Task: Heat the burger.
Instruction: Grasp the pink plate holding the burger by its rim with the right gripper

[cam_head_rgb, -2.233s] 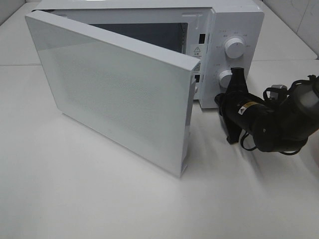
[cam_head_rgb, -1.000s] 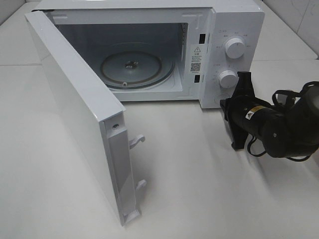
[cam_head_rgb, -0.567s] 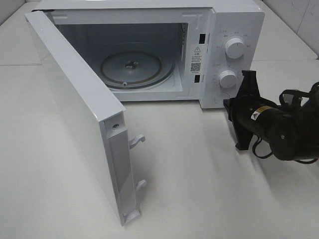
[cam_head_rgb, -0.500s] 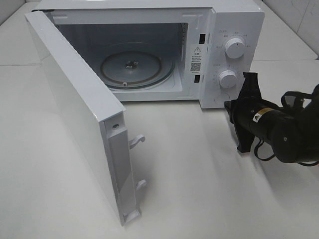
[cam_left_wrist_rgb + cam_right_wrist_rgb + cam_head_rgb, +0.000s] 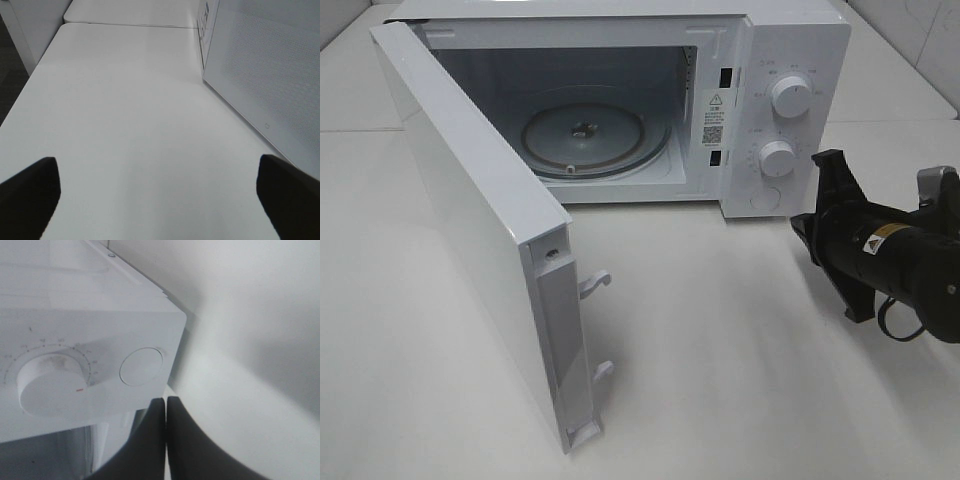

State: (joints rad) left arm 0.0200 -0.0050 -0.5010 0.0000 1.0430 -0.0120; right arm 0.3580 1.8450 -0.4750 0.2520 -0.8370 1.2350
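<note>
The burger is nowhere in view, and the microwave (image 5: 820, 60) has its door (image 5: 470, 200) open and turntable (image 5: 585, 135) bare; the right fingers (image 5: 150, 440), pressed shut on nothing, sit near the dials (image 5: 790, 95), nearer the cavity than the wide-spread left fingers (image 5: 30, 195) outside the door.

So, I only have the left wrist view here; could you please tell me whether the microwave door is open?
Observer: Yes, the door stands wide open, hinged on the microwave's left side.
Operator: Thank you. Is anything inside yet?
Observer: No, the glass turntable is bare.
Operator: And where is the other arm, please?
Observer: The right pincer is shut and empty. It sits off the microwave's front right corner, pointing at the round button without touching it.
</note>
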